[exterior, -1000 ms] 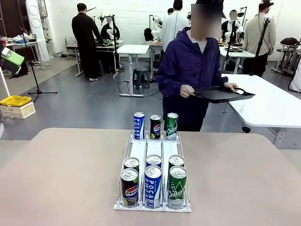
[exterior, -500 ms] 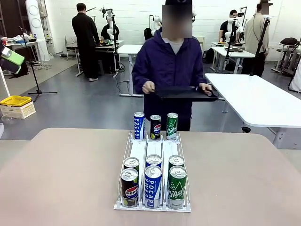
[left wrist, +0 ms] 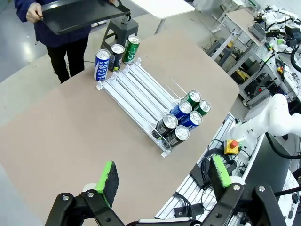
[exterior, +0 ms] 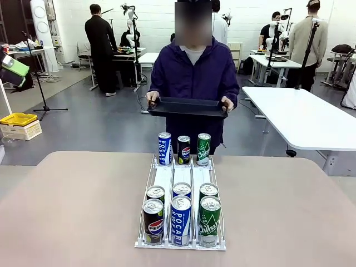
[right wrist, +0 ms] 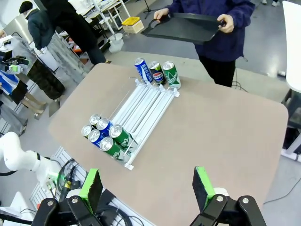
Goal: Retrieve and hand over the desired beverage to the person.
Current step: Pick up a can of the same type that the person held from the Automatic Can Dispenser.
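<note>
The left hand and right hand are spread wide and hold nothing, high over the desk's near edge. The cans stand upright in the rack mid-desk, down and ahead, about equally close to both. The person holds a tray at the far side.

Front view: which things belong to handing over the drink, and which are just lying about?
Job: near cans, far cans, rack, person, tray in the person's hands.
Lying about: yellow bin on the floor, white table on the right.
</note>
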`<state>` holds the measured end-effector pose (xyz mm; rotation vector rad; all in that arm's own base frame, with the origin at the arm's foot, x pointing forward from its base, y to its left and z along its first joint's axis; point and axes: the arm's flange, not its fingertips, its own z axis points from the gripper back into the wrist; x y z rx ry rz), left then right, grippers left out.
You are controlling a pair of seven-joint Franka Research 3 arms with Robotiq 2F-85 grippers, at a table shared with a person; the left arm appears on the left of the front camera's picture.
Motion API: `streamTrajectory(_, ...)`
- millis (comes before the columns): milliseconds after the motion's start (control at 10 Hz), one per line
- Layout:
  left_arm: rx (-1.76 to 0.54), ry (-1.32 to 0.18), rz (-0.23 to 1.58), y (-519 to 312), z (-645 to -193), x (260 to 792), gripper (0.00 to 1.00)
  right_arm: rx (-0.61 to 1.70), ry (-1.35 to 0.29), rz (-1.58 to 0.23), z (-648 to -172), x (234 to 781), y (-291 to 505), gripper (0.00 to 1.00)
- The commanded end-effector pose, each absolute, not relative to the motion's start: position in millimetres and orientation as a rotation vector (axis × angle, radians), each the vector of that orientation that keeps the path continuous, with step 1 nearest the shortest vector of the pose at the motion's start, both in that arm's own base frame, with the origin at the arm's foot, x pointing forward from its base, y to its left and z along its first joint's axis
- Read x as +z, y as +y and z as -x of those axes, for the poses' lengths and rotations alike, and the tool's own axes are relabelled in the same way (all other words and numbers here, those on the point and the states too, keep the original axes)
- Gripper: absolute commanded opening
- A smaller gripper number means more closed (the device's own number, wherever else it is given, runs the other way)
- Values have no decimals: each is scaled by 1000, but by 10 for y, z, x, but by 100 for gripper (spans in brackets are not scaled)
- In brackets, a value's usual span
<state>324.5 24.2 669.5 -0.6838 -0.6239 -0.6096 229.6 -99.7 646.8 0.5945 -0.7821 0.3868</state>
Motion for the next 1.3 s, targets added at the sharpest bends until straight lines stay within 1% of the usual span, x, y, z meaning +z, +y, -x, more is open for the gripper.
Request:
streamTrajectory(0, -631, -632, 692, 248, -3241, 6677, 100, 408, -783, -604, -2313, 6433, -983, 100)
streamTrajectory(1200, -631, -632, 692, 248, -3241, 6677, 100, 408, -783, -604, -2313, 6433, -983, 100)
